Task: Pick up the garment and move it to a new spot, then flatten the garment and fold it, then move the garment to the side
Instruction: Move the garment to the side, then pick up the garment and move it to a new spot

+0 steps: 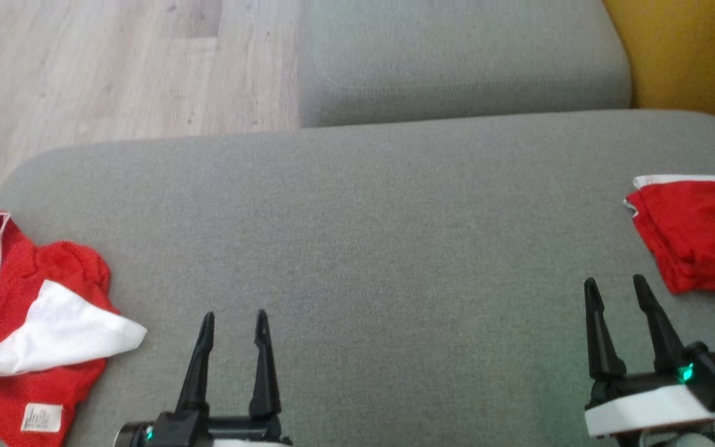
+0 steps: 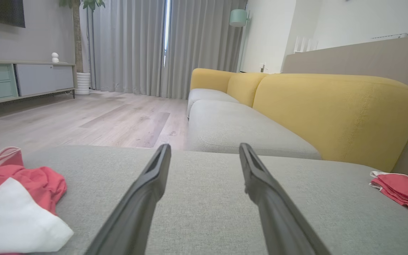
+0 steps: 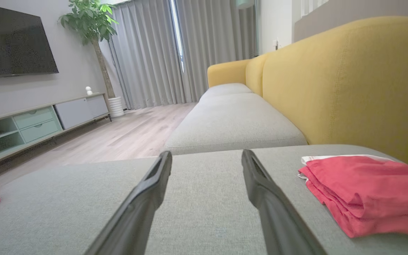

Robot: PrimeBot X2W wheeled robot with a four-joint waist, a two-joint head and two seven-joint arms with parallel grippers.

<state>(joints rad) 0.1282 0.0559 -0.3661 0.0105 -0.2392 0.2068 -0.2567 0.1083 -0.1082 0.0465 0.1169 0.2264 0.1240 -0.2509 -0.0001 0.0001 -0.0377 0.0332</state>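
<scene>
Garment [image 1: 53, 273] is seen crumpled at near left, beside left gripper [image 1: 235, 315], well apart from right gripper [image 1: 615, 280]; both are spread open, empty.

Grey cushion [image 1: 357, 217], crumpled garment [image 1: 28, 323], folded garment [image 1: 699, 230]

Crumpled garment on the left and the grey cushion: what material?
Crumpled garment: probably thin synthetic knit, matte red and white; it drapes in soft folds and carries a sewn label. Cushion: woven upholstery fabric, matte grey; a fine speckled weave shows.
</scene>
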